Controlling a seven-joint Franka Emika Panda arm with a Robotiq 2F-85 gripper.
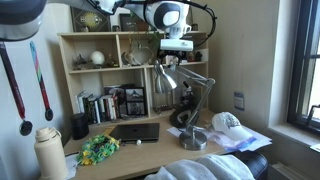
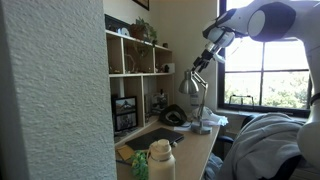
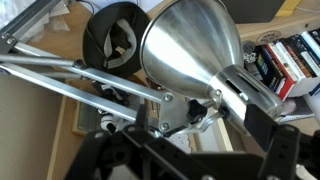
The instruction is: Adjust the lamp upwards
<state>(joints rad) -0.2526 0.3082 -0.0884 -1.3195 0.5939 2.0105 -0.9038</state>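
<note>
The silver lamp has a shiny cone shade [image 1: 165, 78], a thin jointed arm [image 1: 203, 95] and a round silver base [image 1: 193, 140]. It stands on the desk in front of the shelf and also shows in an exterior view [image 2: 190, 86]. My gripper [image 1: 178, 47] hangs just above the shade and the arm's top joint; it also shows in an exterior view [image 2: 203, 62]. In the wrist view the shade [image 3: 190, 45] fills the top. The joint with its black knob lies between my spread fingers [image 3: 200, 125]. The right finger pad sits by the shade's neck.
A wooden shelf unit [image 1: 70, 60] with books and small items stands behind the lamp. On the desk [image 1: 150, 155] lie a dark laptop [image 1: 135, 131], a white cap [image 1: 227, 123], papers, a yellow-green bunch [image 1: 98, 149] and a bottle [image 1: 49, 152]. A window [image 2: 270, 80] is beside the desk.
</note>
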